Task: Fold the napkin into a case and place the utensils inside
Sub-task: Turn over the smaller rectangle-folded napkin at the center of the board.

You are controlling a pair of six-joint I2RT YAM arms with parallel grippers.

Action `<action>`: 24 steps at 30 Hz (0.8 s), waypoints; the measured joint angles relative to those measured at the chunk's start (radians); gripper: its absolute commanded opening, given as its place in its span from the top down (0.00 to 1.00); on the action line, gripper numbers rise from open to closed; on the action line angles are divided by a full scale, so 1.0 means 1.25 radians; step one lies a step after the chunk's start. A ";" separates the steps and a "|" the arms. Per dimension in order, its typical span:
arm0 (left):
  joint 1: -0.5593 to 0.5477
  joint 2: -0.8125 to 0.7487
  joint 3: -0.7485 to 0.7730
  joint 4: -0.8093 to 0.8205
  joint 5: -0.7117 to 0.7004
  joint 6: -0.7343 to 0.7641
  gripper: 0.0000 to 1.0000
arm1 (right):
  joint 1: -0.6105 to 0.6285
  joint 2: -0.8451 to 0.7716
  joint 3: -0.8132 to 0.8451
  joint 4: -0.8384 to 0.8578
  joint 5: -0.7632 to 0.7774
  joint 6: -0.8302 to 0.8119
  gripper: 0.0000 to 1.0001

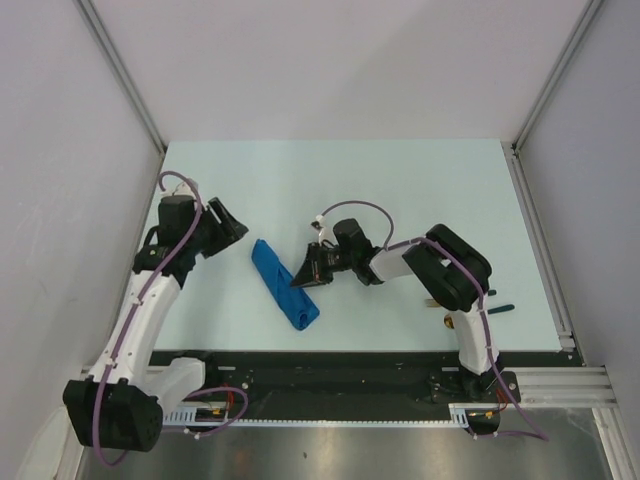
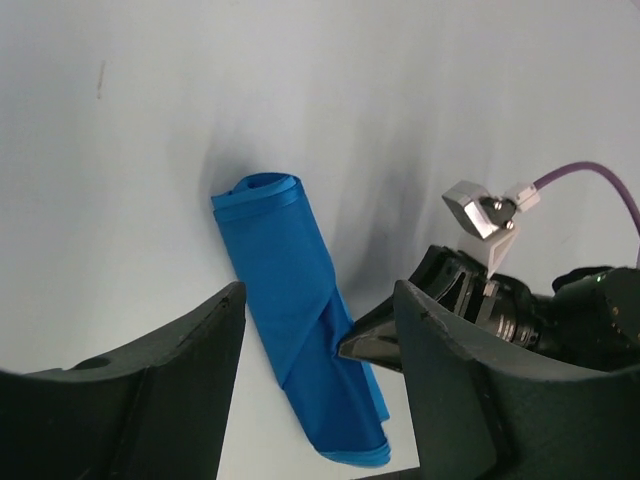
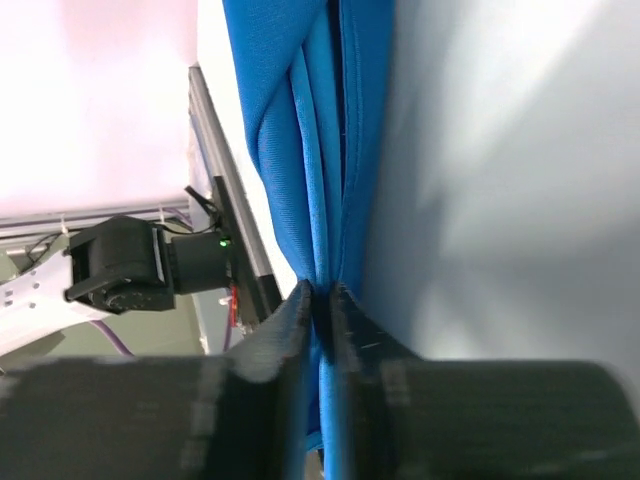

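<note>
The blue napkin (image 1: pixel 284 282) lies folded into a narrow oblong case on the table, running from upper left to lower right. It also shows in the left wrist view (image 2: pixel 300 310) and the right wrist view (image 3: pixel 310 150). My right gripper (image 1: pixel 304 277) is shut on a fold along the case's right edge; in the right wrist view my right gripper (image 3: pixel 322 300) pinches the cloth. My left gripper (image 1: pixel 228 222) is open and empty, left of the case's far end. A dark utensil handle (image 1: pixel 499 307) pokes out behind the right arm; a gold bit (image 1: pixel 448 321) shows beside it.
The table (image 1: pixel 400 190) is pale blue-grey, with grey walls on three sides. A black rail (image 1: pixel 340 378) runs along its near edge. The right arm's forearm (image 1: pixel 445 265) lies across the table's right half.
</note>
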 measured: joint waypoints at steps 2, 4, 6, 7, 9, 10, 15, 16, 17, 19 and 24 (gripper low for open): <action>0.001 0.017 -0.018 0.020 0.027 0.006 0.35 | -0.021 0.000 -0.012 -0.005 -0.010 -0.021 0.62; 0.002 0.046 -0.033 0.043 0.069 0.013 0.38 | -0.043 -0.002 -0.016 -0.025 -0.017 -0.046 0.53; 0.002 0.093 -0.042 0.068 0.121 0.015 0.43 | -0.069 -0.011 -0.017 -0.072 -0.021 -0.089 0.47; 0.002 0.119 -0.048 0.085 0.149 0.015 0.48 | -0.080 -0.022 -0.017 -0.101 -0.019 -0.120 0.46; 0.000 0.164 -0.061 0.109 0.193 0.010 0.53 | -0.096 -0.058 -0.016 -0.189 0.007 -0.184 0.44; -0.004 0.186 -0.069 0.125 0.212 0.009 0.57 | -0.100 -0.086 -0.013 -0.244 0.027 -0.215 0.44; -0.036 0.284 -0.079 0.202 0.284 -0.034 0.72 | -0.026 -0.215 0.032 -0.423 0.136 -0.319 0.46; -0.042 0.305 -0.079 0.220 0.292 -0.044 0.74 | 0.001 -0.236 0.033 -0.428 0.146 -0.324 0.47; -0.046 0.320 -0.079 0.233 0.298 -0.053 0.74 | 0.020 -0.248 0.032 -0.427 0.150 -0.326 0.48; -0.054 0.354 -0.079 0.254 0.298 -0.072 0.75 | 0.068 -0.266 0.020 -0.406 0.150 -0.321 0.56; -0.062 0.402 -0.079 0.283 0.261 -0.102 0.76 | 0.117 -0.266 -0.066 -0.351 0.160 -0.298 0.67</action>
